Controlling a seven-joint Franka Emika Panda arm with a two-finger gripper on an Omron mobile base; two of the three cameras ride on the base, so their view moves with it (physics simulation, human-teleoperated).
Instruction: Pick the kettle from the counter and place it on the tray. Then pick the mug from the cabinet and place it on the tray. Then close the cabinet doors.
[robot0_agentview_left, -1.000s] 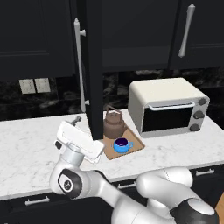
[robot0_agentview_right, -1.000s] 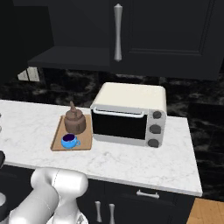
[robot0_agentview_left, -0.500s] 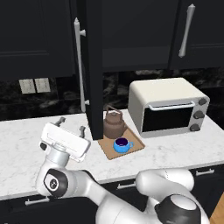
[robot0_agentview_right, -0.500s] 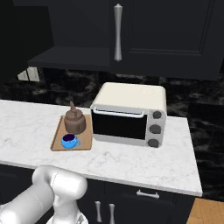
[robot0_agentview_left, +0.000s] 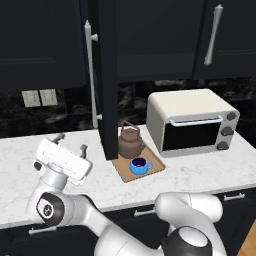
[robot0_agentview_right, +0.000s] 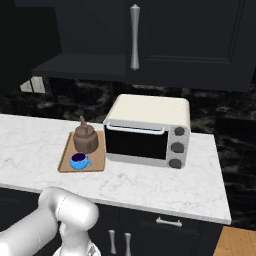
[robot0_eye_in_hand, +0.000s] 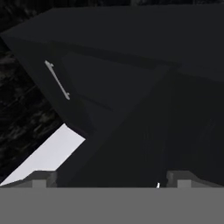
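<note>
Kettle (robot0_agentview_left: 131, 142), mug (robot0_agentview_left: 139, 164) on tray (robot0_agentview_left: 152, 167); gripper (robot0_agentview_left: 71, 142) open.

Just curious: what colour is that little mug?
Bright blue mug, darker inside; the left base view shows it best.

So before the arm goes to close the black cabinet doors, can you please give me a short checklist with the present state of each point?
1. Squat brown kettle stands on the flat tan wooden tray: ok.
2. Small bright blue mug stands on the same tray, in front of the kettle: ok.
3. Gripper is open and holds nothing: ok.
4. Tall black cabinet door with the long silver bar handle is shut: not ok, it swings out over the white marble counter.
5. Second cabinet door is shut: cannot tell.
6. Kettle stands clear of the open door's swing: cannot tell, it is close beside the door's lower edge.
</note>
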